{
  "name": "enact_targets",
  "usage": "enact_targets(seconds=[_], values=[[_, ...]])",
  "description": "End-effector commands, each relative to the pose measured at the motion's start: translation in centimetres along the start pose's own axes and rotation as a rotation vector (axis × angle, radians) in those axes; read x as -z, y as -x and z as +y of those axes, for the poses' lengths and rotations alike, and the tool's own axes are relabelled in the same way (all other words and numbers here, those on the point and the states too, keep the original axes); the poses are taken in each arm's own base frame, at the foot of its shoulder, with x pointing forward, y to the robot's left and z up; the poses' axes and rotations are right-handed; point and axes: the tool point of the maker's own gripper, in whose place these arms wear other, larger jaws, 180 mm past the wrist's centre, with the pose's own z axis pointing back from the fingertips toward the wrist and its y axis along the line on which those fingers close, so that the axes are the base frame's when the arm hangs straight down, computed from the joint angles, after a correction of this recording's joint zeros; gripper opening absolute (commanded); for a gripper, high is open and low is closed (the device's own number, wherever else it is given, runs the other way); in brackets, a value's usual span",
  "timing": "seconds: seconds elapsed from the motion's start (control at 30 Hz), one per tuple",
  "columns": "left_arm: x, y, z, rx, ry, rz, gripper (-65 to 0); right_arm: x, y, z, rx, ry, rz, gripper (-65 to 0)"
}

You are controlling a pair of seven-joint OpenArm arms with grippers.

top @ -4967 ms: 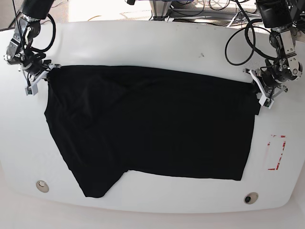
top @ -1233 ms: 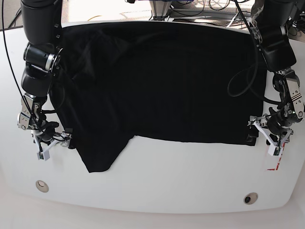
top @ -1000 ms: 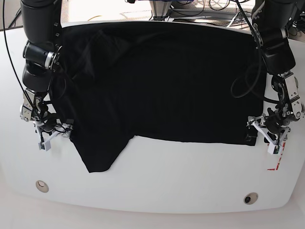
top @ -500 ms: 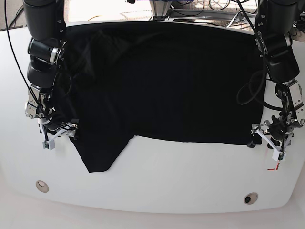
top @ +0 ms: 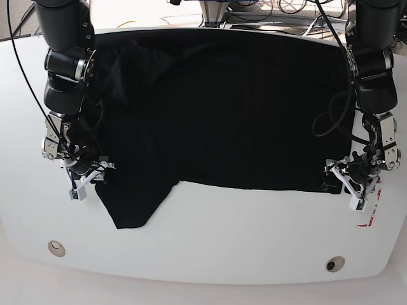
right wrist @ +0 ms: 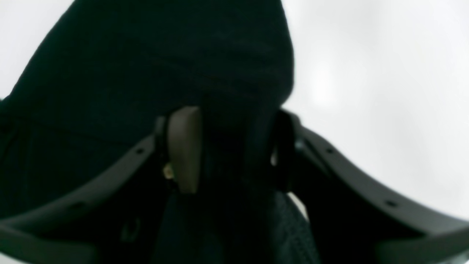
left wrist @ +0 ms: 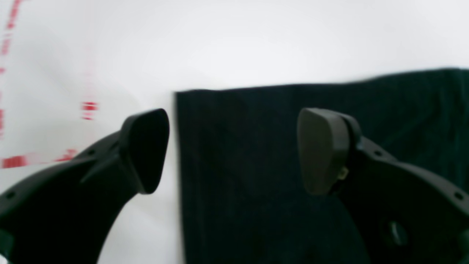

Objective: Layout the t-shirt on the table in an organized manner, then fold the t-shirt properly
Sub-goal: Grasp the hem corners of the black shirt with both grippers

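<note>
The black t-shirt (top: 222, 108) is spread over the far half of the white counter (top: 254, 254); no writing is readable on it. Its edge is between the fingers of the right gripper (right wrist: 229, 150). The left gripper (left wrist: 234, 150) is spread over its corner, beside red dashed marks (left wrist: 22, 159).

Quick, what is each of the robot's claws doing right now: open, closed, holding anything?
Left gripper: open, straddling the t-shirt corner edge, holding nothing.
Right gripper: partly closed around a fold of the t-shirt; a firm grip cannot be told.
</note>
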Motion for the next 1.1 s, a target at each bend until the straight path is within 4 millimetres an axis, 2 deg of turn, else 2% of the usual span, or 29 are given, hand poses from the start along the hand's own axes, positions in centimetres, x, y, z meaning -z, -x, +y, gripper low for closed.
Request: enact_targets(seconds=[0.0, 0.13, 0.27, 0.43, 0.6, 0.83, 0.93, 1.07], values=[[-0.9, -3.0, 1.2, 0.009, -0.020, -0.079, -13.3, -0.1, -0.9, 0.1, -0.014, -0.001, 0.001, -43.8], [-0.9, -3.0, 1.2, 0.009, -0.020, -0.079, -13.3, -0.1, -0.9, 0.1, -0.014, -0.001, 0.003, -51.2], [-0.8, -3.1, 1.1, 0.007, -0.019, -0.080, -13.3, -0.1, -0.7, 0.1, -0.017, 0.000, 0.007, -65.0], [-0.8, -3.1, 1.1, 0.008, -0.019, -0.081, -13.3, -0.1, -0.7, 0.1, -0.017, 0.000, 0.007, -64.7], [-0.9, -4.4, 1.3, 0.005, -0.020, -0.100, -13.3, -0.1, -0.7, 0.0, -0.019, 0.002, 0.008, -65.0], [0.1, -3.9, 2.3, -0.085, -0.039, -0.112, -13.3, -0.1, -0.7, 0.1, -0.018, 0.001, 0.008, -65.0], [0.6, -3.1, 3.4, -0.144, -0.084, -0.113, -13.2, 0.0, -0.7, 0.1, -0.018, -0.001, 0.008, -65.0], [1.0, -2.1, 3.6, -0.176, -0.092, -0.096, -13.2, 0.0, -0.7, 0.1, -0.018, -0.001, 0.008, -65.0]])
